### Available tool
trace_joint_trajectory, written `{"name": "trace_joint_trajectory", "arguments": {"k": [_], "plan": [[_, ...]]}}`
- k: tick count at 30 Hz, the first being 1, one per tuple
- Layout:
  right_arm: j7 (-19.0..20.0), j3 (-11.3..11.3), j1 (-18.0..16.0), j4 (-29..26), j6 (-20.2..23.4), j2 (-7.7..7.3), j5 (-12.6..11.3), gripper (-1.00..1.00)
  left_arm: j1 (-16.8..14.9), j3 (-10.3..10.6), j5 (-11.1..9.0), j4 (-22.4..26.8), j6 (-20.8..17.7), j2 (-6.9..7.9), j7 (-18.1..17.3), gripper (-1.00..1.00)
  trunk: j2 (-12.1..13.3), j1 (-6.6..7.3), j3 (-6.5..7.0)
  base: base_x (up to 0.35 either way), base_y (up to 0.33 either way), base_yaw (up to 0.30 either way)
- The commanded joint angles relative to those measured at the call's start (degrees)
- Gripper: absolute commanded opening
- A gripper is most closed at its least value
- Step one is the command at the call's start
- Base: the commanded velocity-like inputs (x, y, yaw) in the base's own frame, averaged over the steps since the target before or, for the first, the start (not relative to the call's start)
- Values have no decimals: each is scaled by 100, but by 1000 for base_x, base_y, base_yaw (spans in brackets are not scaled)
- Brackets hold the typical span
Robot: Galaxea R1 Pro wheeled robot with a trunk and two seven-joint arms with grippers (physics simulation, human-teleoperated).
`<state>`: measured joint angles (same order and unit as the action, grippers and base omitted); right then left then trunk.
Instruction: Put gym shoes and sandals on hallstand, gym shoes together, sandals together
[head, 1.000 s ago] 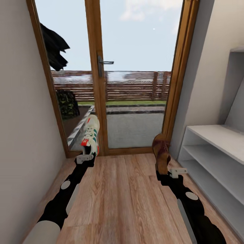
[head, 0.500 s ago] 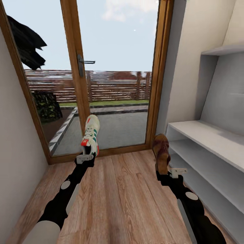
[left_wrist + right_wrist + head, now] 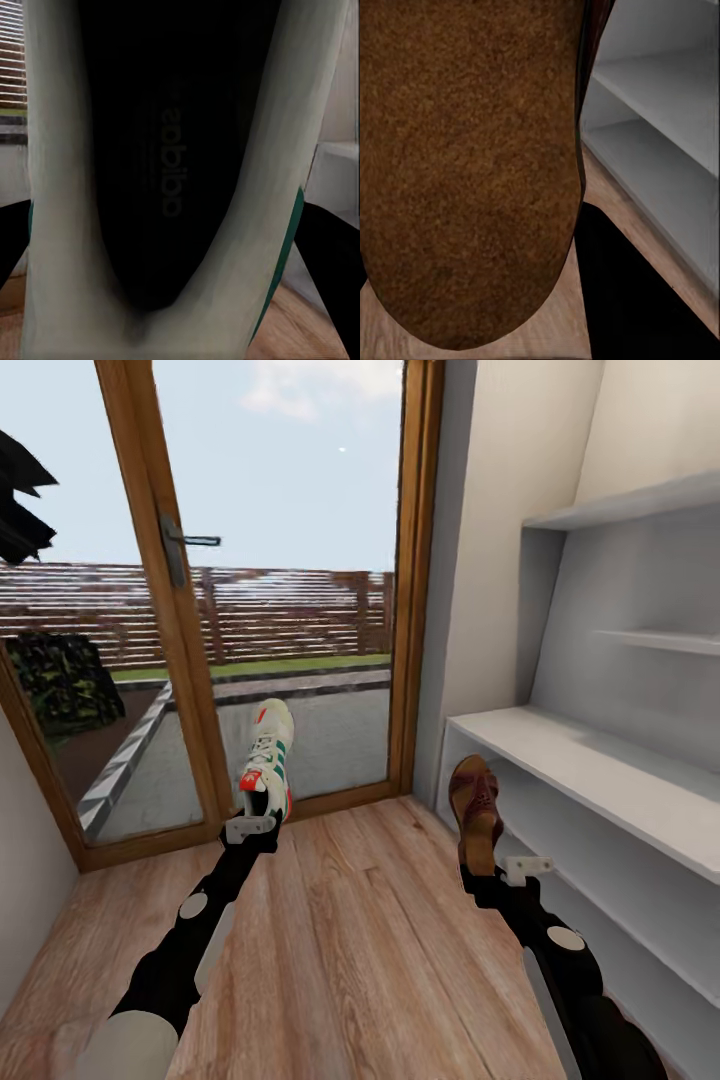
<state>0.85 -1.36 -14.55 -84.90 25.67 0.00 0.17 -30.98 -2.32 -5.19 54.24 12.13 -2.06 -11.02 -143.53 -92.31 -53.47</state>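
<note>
My left gripper (image 3: 262,812) is shut on a white gym shoe (image 3: 268,756) with teal stripes and orange patches, held toe-up above the wooden corridor floor (image 3: 350,940). The left wrist view looks into that gym shoe's dark inside (image 3: 169,165). My right gripper (image 3: 482,868) is shut on a dark-brown sandal (image 3: 475,810), also held upright, just left of the white hallstand (image 3: 600,770). In the right wrist view the sandal's brown insole (image 3: 472,165) is close up, with the hallstand's shelves (image 3: 660,127) beside it.
A wood-framed glass door (image 3: 180,620) with a dark handle stands ahead. A white wall corner (image 3: 500,540) sits between door and rack. A thin white wall shelf (image 3: 640,500) hangs above the rack. Bare plank floor lies between my arms.
The whole view has swung to the right: the door slid left and more of the hallstand came into sight. Both arms keep their pose, still holding the shoe and sandal.
</note>
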Motion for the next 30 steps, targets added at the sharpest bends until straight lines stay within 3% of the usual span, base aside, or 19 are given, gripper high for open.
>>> {"name": "trace_joint_trajectory", "arguments": {"k": [1, 10, 19, 30], "plan": [[-3, 0, -4, -8, 35, 0, -17, -100, -4, -18, -53, -2, 0, -5, -50, -100, -3, 1, -6, 32, 0, -300], [-3, -2, -4, -9, 35, 0, -17, -100, -2, -17, -53, -2, 0, -5, -50, -100, -3, 1, -6, 163, 136, -300], [-4, 2, -4, -9, 35, 0, -17, -100, -2, -18, -53, -2, 0, -5, -50, -100, -3, 1, -6, 20, 40, -300], [-4, -2, -4, -9, 35, 0, -17, -100, -1, -18, -53, -2, 0, -5, -50, -100, -3, 1, -6, 77, 277, -300]]}}
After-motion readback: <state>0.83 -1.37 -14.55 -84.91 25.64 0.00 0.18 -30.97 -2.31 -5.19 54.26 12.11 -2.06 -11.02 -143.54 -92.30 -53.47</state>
